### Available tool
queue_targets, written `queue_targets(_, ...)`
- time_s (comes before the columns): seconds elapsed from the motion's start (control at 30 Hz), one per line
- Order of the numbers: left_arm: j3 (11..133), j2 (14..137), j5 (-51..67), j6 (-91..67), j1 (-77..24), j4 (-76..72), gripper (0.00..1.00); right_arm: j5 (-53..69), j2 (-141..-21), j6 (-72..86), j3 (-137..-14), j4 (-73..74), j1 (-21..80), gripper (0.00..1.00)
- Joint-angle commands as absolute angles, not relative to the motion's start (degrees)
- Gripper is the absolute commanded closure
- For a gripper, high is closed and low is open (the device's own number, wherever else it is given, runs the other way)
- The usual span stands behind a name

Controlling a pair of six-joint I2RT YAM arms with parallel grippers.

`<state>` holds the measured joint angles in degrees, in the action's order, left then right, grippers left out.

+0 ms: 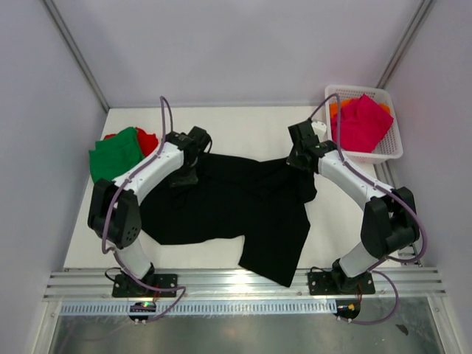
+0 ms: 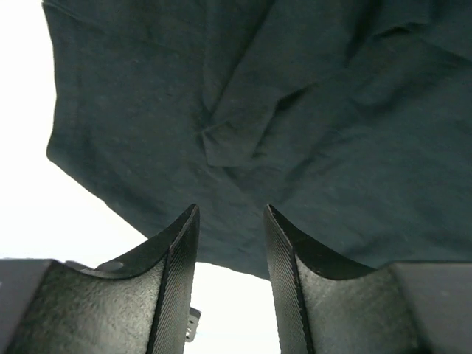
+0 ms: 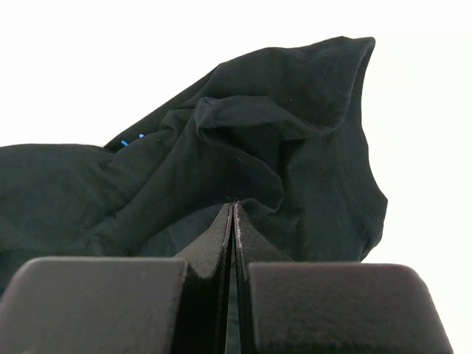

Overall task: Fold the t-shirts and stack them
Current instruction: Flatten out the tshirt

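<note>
Left gripper [image 2: 231, 209]: your fingers [image 2: 177, 254] stand apart, and the black cloth fills the view just past the tips. You cannot tell from here whether the tips touch the cloth.

Right gripper [image 3: 234, 203]: your fingers are pressed together, pinching a raised fold of black cloth at the tips. The cloth bunches up and away from the pinch.

Black t-shirt [image 1: 228, 203]: it lies spread across the middle of the table between your two grippers. Its far-left edge is under the left gripper and its far-right part is in the right gripper. One flap runs from the right gripper back toward the arm bases, reaching the near edge of the table.

Crease: in the left wrist view a small folded ridge sits in the cloth just ahead of the open fingers.

Green t-shirt [image 1: 114, 155]: it is folded and lies to the left of your left gripper, apart from the black one.

Red t-shirt [image 1: 150, 139]: it lies under the green one, showing at the edge nearest your left gripper.

Basket [image 1: 389, 153]: it stands just to the right of your right gripper, at the far right corner.

Magenta-pink t-shirt [image 1: 363, 122]: it is heaped in the basket, on top.

Orange t-shirt [image 1: 337, 109]: it is in the basket under the pink one, showing on the side facing your right gripper.

Table [image 1: 243, 122]: its white surface shows beyond both grippers.
</note>
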<state>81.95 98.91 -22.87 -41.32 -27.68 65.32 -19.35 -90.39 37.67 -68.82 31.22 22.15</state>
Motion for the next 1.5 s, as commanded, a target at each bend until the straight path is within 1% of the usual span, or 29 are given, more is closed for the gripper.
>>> queue_targets(0.0,82.44,100.72,-30.13,-42.72,-27.77,66.10,0.56,-18.90,-90.97,36.48,-71.10,28.92,21.62,0.97)
queue_targets(0.1,84.01,103.35,-33.30,-41.23,-28.21,66.18,0.53,-18.81,-91.23,36.21,-70.93,28.83,21.36,0.97)
queue_targets(0.23,86.57,108.70,-34.11,-37.63,-28.83,65.66,0.51,-18.37,-91.14,36.30,-70.31,28.56,20.83,0.97)
queue_targets(0.43,88.24,112.41,-31.82,-32.61,-30.85,61.61,0.49,-18.19,-91.23,35.77,-70.40,28.74,20.13,0.97)
queue_targets(0.6,88.51,115.74,-34.45,-30.24,-31.73,62.49,0.50,-18.11,-91.23,35.51,-69.96,29.00,19.34,0.97)
queue_targets(1.03,86.13,117.16,-43.41,-27.60,-31.99,61.70,0.48,-17.58,-91.14,34.89,-69.00,29.09,18.90,0.97)
queue_targets(1.27,86.57,118.74,-42.19,-27.51,-31.90,61.61,0.49,-17.84,-90.27,34.28,-68.03,29.53,18.72,0.97)
queue_targets(1.47,85.17,117.69,-41.22,-28.83,-31.90,62.40,0.49,-17.75,-89.56,34.01,-67.24,29.71,17.84,0.97)
